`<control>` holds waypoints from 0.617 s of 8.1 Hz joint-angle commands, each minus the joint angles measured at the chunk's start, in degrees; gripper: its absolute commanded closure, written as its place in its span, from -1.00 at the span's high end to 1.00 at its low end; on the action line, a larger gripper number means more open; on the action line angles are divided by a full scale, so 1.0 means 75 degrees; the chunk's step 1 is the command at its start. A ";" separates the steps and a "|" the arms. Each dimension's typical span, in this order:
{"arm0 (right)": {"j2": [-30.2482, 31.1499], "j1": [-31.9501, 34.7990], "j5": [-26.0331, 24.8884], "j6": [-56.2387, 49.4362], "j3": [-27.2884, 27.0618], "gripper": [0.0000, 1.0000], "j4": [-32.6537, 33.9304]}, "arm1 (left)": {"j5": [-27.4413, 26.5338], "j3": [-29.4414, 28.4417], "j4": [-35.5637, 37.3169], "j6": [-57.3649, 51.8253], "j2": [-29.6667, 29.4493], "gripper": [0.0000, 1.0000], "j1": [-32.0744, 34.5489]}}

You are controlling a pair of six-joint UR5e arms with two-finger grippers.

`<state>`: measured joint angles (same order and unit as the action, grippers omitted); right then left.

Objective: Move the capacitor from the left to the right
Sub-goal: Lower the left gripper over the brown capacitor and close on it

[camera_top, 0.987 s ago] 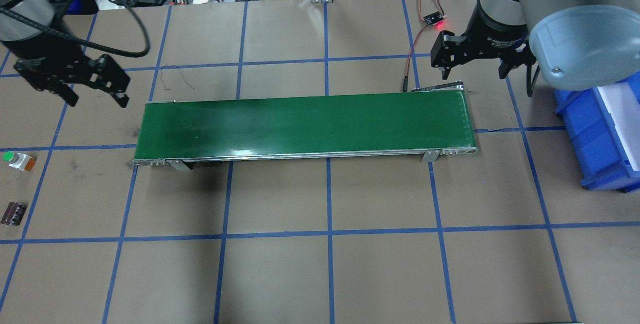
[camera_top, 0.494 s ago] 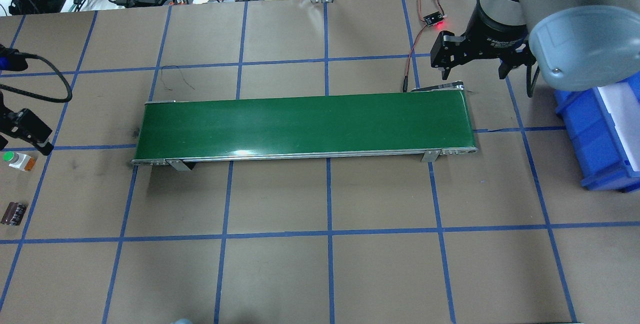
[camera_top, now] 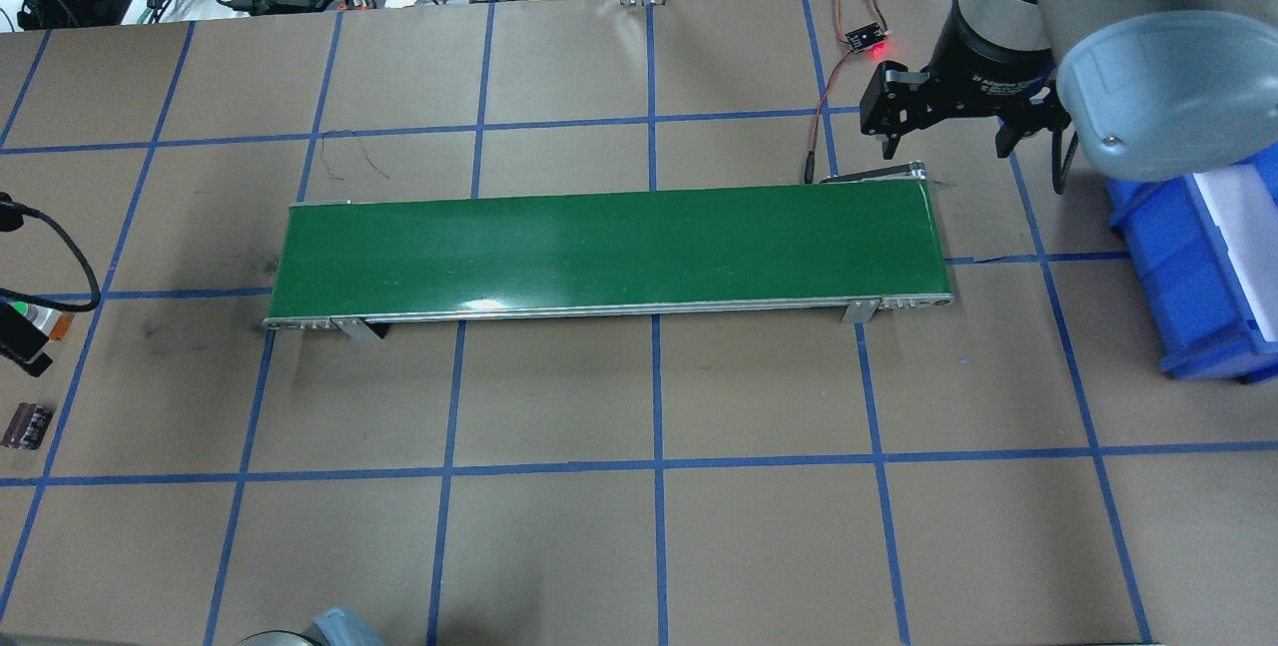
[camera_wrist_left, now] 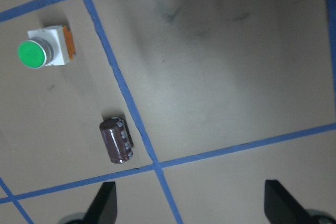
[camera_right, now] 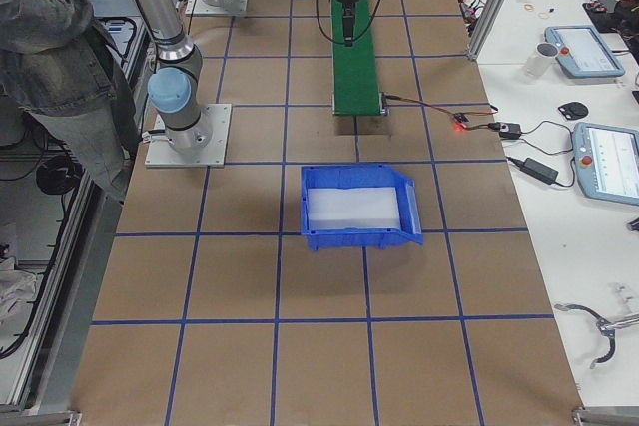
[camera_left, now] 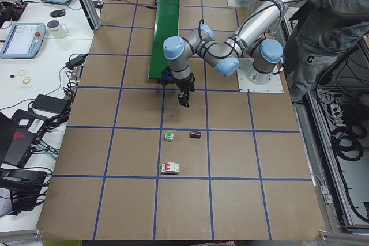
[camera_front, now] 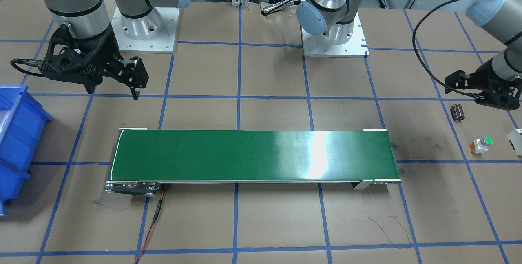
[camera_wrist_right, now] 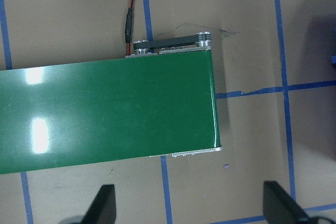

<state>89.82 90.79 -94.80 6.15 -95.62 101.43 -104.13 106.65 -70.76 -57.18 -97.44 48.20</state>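
The capacitor (camera_wrist_left: 116, 141) is lying on its side on the counter (camera_wrist_left: 220, 77) at the robot's left end. It is at about ten o'clock from the left gripper (camera_wrist_left: 190, 184), which is hovering above it with fingers (camera_wrist_left: 105, 208) spread wide and holding nothing. To me it is looking light, stiff and smooth-sleeved, so I am expecting it to roll if nudged. I would be pinching it across the round body at mid-length, not by the ends. The button (camera_wrist_left: 44, 53) is sitting apart from it, at eleven o'clock. Farther off, the belt (camera_wrist_right: 105, 114) is stretching across the middle. The right gripper (camera_wrist_right: 189, 184) is hanging over its far end, fingers likewise spread and empty, with the bin (camera_right: 354, 207) beyond.

The left wrist view is giving the pale ribbing and the cylinder's slight tilt. The overhead view is catching the capacitor only at its left edge, with the left gripper nearly cut off. The left-end view is adding the boxy part (camera_left: 169, 168), which the wrist camera is missing.
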 commanded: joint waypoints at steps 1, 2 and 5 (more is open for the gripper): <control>-0.0011 0.0000 -0.0004 0.0000 0.0000 1.00 0.0000 | 0.0056 0.0077 0.0925 -0.1105 -0.0670 1.00 -0.0742; 0.0000 0.0000 -0.0004 0.0000 0.0000 1.00 0.0000 | 0.0068 0.0088 0.0949 -0.1106 -0.0904 0.98 -0.0766; 0.0000 0.0000 -0.0004 0.0000 0.0000 1.00 0.0000 | 0.0604 0.0135 0.1465 -0.1095 -0.1327 0.99 -0.1221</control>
<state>89.76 90.79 -94.83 6.15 -95.63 101.43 -102.65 107.36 -61.37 -65.38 -105.81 41.36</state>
